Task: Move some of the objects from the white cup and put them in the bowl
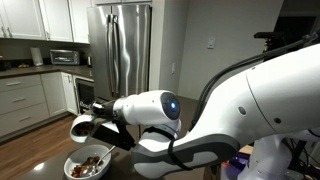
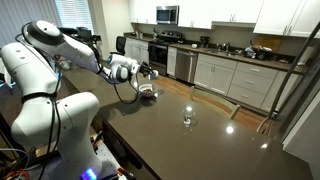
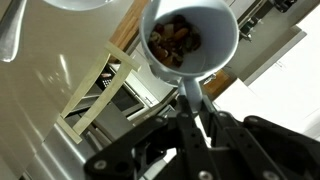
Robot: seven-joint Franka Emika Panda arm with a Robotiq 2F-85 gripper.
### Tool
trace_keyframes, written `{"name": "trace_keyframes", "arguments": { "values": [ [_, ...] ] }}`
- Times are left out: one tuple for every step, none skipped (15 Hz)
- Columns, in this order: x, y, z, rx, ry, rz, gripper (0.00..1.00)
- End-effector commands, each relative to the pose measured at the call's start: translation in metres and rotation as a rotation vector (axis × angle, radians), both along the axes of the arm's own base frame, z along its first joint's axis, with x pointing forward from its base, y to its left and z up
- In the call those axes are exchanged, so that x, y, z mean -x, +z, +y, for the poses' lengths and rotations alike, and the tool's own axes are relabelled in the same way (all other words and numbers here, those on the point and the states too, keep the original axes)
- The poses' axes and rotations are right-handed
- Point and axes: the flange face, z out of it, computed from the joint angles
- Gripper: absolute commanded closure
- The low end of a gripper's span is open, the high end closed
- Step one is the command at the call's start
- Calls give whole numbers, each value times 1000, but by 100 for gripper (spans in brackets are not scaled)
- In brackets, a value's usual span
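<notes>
My gripper [image 1: 100, 128] is shut on the white cup [image 1: 81, 124] and holds it tilted just above the bowl [image 1: 88, 166]. In the wrist view the gripper [image 3: 190, 100] pinches the cup [image 3: 205, 20] by its handle, and reddish-brown bits [image 3: 175, 42] lie inside it. The wide white bowl on the counter holds more of the same bits [image 1: 90, 163]. In an exterior view the gripper [image 2: 148, 72] hangs over the bowl [image 2: 147, 92] at the far end of the dark table.
A tiny clear glass [image 2: 188, 118] stands alone in the middle of the dark table [image 2: 200, 140]. Kitchen cabinets, a stove [image 2: 160, 55] and a steel fridge [image 1: 122, 45] stand behind. The robot's white arm [image 1: 250, 100] fills the near side.
</notes>
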Motion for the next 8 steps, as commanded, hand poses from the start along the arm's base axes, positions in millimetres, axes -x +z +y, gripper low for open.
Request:
{"name": "trace_keyframes", "arguments": {
  "values": [
    [5, 14, 2, -16, 12, -19, 94],
    [4, 15, 1, -12, 12, -20, 94],
    [3, 4, 5, 0, 12, -5, 94],
    [3, 3, 5, -2, 11, -5, 85],
    [4, 0, 5, -3, 10, -1, 85],
    [5, -3, 6, -2, 11, 4, 85],
    [5, -4, 7, -2, 12, 7, 94],
    [5, -6, 8, 22, 9, -10, 94]
  ]
}}
